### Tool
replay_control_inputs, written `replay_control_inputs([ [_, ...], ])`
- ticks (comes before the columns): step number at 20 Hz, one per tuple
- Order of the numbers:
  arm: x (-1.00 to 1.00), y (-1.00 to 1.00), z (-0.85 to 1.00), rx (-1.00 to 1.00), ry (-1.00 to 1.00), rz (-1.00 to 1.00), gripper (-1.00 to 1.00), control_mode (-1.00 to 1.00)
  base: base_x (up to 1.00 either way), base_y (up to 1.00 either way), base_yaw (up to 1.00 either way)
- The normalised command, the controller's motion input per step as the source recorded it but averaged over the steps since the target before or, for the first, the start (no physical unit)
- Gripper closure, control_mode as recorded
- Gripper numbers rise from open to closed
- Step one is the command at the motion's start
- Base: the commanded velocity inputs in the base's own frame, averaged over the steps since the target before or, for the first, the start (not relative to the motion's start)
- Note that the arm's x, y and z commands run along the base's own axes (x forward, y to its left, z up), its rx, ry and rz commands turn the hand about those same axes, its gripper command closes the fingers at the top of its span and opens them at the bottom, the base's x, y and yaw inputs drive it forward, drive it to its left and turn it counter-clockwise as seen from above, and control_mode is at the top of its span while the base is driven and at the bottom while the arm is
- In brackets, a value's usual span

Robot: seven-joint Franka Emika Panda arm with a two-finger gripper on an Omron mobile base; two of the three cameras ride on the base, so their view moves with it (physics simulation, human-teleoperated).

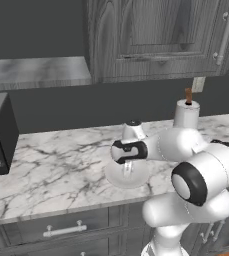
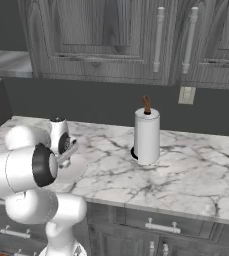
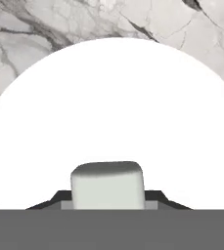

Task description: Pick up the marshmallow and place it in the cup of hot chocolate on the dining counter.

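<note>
Claw [image 3: 108, 205] clamped on the small white squarish marshmallow [image 3: 108, 184], low over the round pale plate [image 3: 113, 107] on the grey-veined marble bench [image 1: 51, 170].

No text, label, brand or number can be read anywhere — the surfaces are all unmarked.

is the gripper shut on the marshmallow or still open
Shut on it: in the hand view the small white squarish marshmallow sits between the gripper's dark fingertips, over the round white plate.
</note>
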Motion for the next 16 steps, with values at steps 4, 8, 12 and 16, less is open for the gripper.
replay_control_inputs([
  [4, -0.37, -0.12, 0.76, 0.00, 0.01, -0.44, 1.00, -1.00, 0.00, 0.00, 0.00],
  [8, -0.25, -0.26, 0.56, 0.00, 0.11, -0.58, 1.00, -1.00, 0.00, 0.00, 0.00],
  [12, -0.24, -0.46, 0.38, 0.00, 0.09, -0.61, 1.00, -1.00, 0.00, 0.00, 0.00],
  [16, -0.31, -0.49, 0.48, 0.00, 0.04, -0.60, 1.00, -1.00, 0.00, 0.00, 0.00],
])
